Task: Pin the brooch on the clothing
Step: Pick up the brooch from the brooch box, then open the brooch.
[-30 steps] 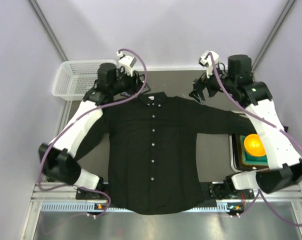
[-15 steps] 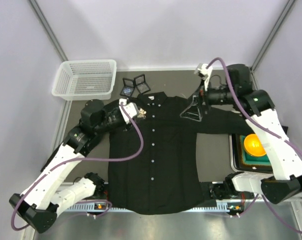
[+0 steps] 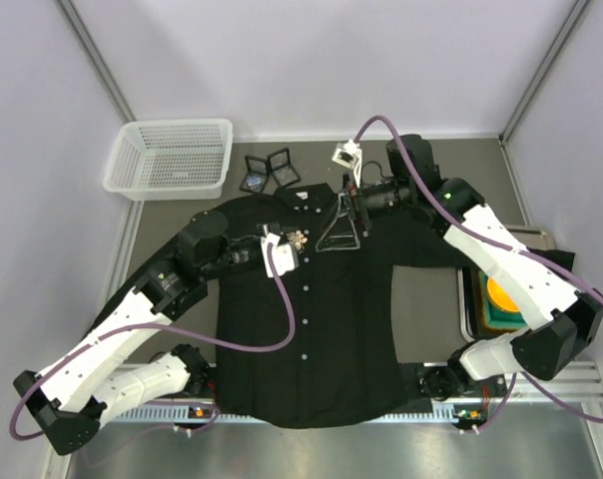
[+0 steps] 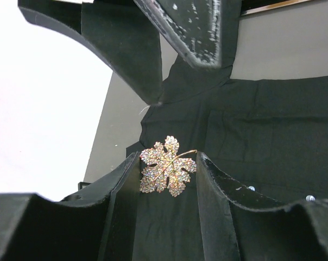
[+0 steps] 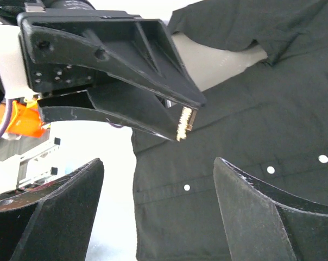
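The black long-sleeved shirt lies flat on the table, collar at the back, white buttons down the front. My left gripper hovers over the shirt's upper chest, shut on a sparkling gold leaf-shaped brooch. In the left wrist view the brooch sits between the fingers above the shirt. My right gripper is open wide just right of it, empty. In the right wrist view the brooch shows edge-on in the left gripper, above the shirt.
A white mesh basket stands at the back left. Two small open boxes lie behind the collar. An orange round object rests on a green tray at the right, beside the shirt's sleeve.
My left arm swung from the back of the table forward over the shirt's chest, brooch in its fingers. My right gripper moved left to the collar area and faces the left gripper.
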`<move>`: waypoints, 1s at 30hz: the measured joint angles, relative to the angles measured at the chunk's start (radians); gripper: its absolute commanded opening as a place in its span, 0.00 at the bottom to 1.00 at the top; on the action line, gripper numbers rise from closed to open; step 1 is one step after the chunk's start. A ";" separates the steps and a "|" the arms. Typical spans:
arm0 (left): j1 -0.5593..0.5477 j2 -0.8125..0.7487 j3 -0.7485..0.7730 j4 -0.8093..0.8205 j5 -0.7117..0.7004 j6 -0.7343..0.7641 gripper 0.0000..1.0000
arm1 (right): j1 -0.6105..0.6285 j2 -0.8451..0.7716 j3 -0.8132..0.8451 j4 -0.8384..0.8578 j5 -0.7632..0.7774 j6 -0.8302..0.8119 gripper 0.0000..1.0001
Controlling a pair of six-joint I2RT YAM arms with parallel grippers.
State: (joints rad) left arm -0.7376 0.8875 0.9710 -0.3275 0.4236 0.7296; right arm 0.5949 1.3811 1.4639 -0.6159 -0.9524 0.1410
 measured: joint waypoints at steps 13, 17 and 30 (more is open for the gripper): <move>-0.016 0.015 0.000 -0.003 -0.005 0.023 0.44 | 0.066 0.071 0.000 0.069 0.023 0.039 0.59; -0.021 0.021 0.000 -0.004 -0.006 0.027 0.44 | 0.067 0.081 0.000 0.071 0.035 0.040 0.54; -0.031 0.021 0.000 -0.003 -0.005 0.034 0.43 | 0.084 0.121 0.001 0.078 0.052 0.056 0.11</move>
State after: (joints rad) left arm -0.7685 0.9081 0.9710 -0.3309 0.4191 0.7631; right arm 0.6788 1.5017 1.4651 -0.5377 -0.9005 0.1970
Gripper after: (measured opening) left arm 0.465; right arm 0.302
